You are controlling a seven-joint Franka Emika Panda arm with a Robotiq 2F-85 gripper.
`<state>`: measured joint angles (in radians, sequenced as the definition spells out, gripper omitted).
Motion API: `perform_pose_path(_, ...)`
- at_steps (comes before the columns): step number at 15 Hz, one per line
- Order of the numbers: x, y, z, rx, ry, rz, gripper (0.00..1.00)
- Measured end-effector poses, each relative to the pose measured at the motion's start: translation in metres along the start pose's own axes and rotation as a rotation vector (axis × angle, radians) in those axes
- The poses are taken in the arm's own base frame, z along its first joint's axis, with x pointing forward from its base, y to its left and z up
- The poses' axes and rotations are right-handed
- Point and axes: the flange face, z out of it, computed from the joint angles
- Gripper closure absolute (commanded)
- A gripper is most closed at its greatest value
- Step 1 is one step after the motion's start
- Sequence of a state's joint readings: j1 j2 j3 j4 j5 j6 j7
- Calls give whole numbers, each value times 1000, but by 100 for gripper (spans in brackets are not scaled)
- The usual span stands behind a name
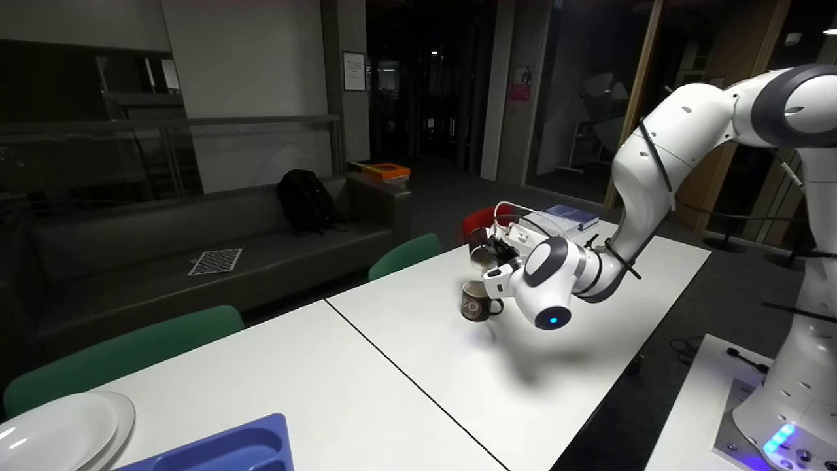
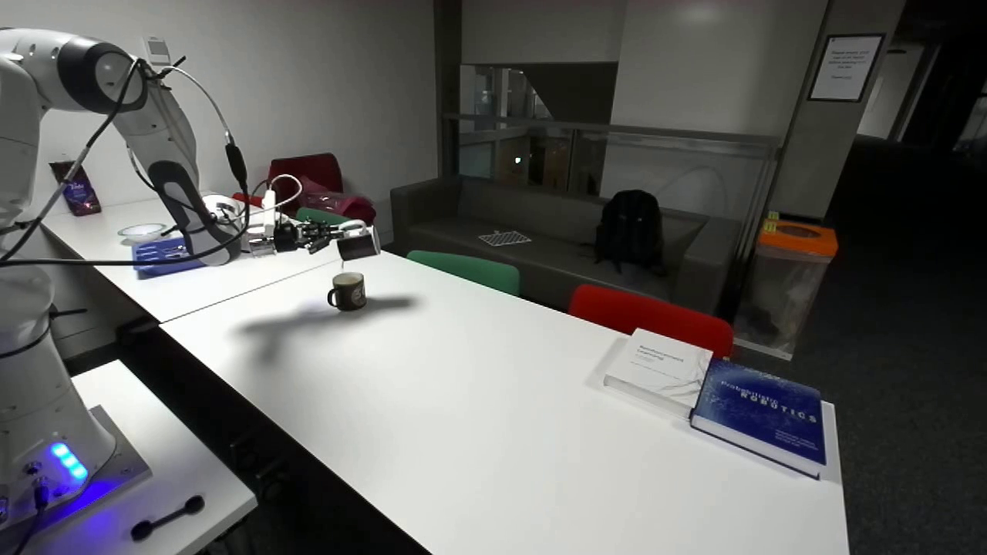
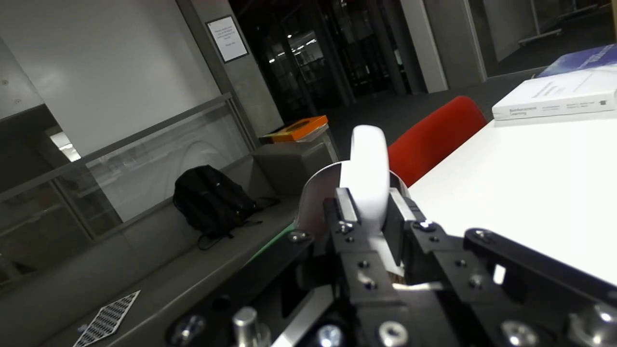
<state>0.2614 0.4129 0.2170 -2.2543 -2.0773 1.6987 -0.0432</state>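
Gripper (image 3: 373, 207) clamped on the white handle (image 3: 368, 168) of the held mug (image 2: 358, 247), above the standing mug (image 2: 348, 291)

Views compared, left to right. An exterior view brings the stacked white plates (image 1: 62, 428) near and cuts the blue tray (image 1: 222, 451) at its lower border; both lie outside the wrist view. At centre, both exterior views give the standing mug upright on the table (image 2: 493, 432), its own handle toward the robot; the held mug is tilted in the air above it, apart. Only the wrist view resolves the pads (image 3: 345, 205), pressed on the white handle from either side. To the right, the wrist view reads the spine of the white book (image 3: 559, 96); an exterior view shows the full cover of the blue book (image 2: 759, 412).

Edges and room, left to right. A seam (image 1: 405, 373) crosses the table between tray and standing mug. A green chair (image 2: 466, 271) backs the far edge near the mugs, a red chair (image 2: 655, 316) the books. Broad tabletop separates standing mug from books; the blue book lies close to the table's end.
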Motion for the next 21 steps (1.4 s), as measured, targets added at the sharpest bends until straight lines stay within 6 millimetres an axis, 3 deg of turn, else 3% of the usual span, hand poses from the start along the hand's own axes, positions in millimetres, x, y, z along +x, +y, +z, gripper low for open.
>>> perform_pose_path(21, -5, 5, 0, 14, -51, -48, 95)
